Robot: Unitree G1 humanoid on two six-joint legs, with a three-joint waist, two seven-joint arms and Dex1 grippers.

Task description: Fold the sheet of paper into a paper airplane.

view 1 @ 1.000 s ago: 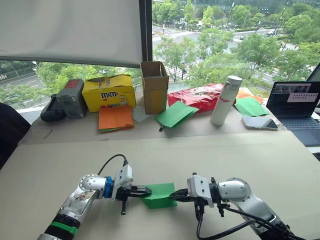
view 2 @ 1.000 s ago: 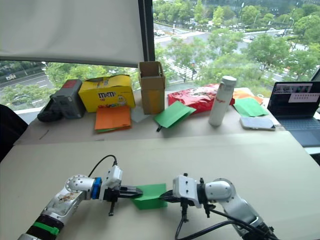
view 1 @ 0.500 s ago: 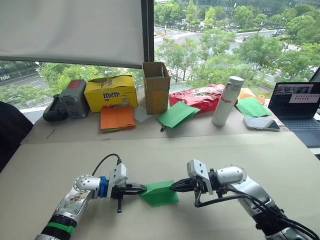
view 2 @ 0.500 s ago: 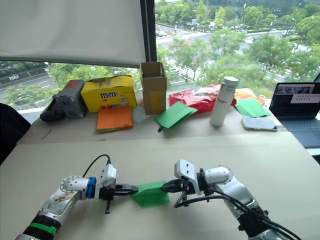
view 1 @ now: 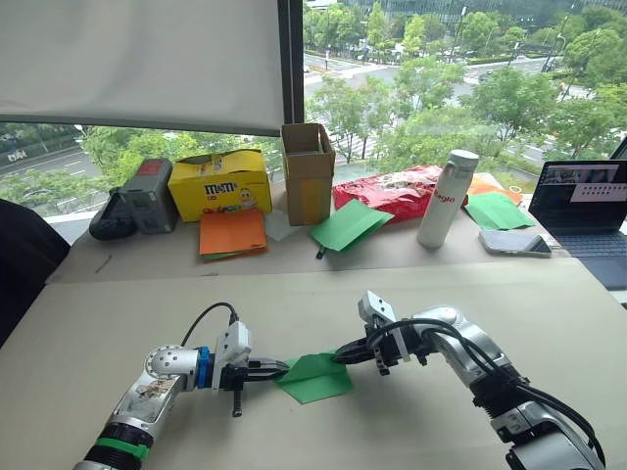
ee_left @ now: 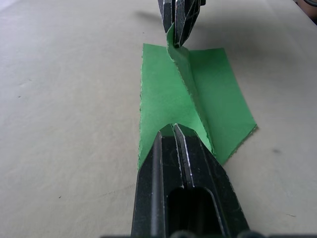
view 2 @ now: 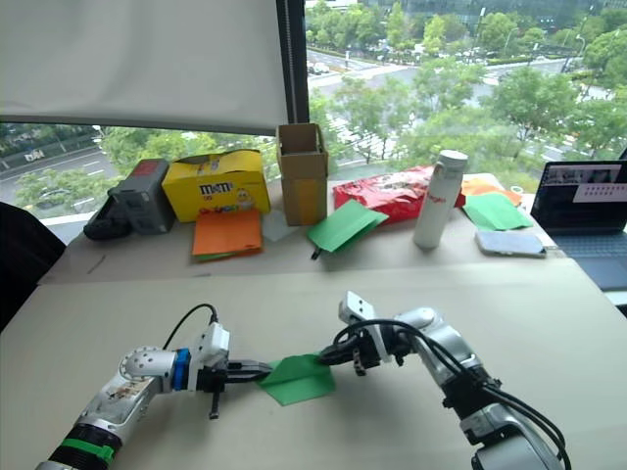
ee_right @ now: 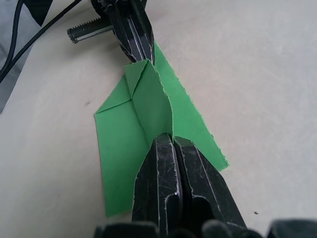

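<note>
A beige table fills the foreground, and near its front edge, between the robot's two arms, lies the sheet of paper, bright green and already partly folded. Both arms reach inward toward each other, so the paper's long axis runs straight from one gripper to the other. The left gripper is pinched closed on the paper's left end, low against the table. The right gripper is pinched closed on the opposite end and sits a little higher, so a raised ridge of paper stands up along the line between them while flat flaps spread on the table to either side. In the left wrist view that ridge runs from the black fingertips directly to the other gripper's tip. In the right wrist view a small triangular fold shows at the far end, by the left gripper. Both arms are equally close to the paper, each holding one end. My reading is that the next move depends on this shared axis: the ridge can be laid over or pressed flat only if both ends stay aligned.
</note>
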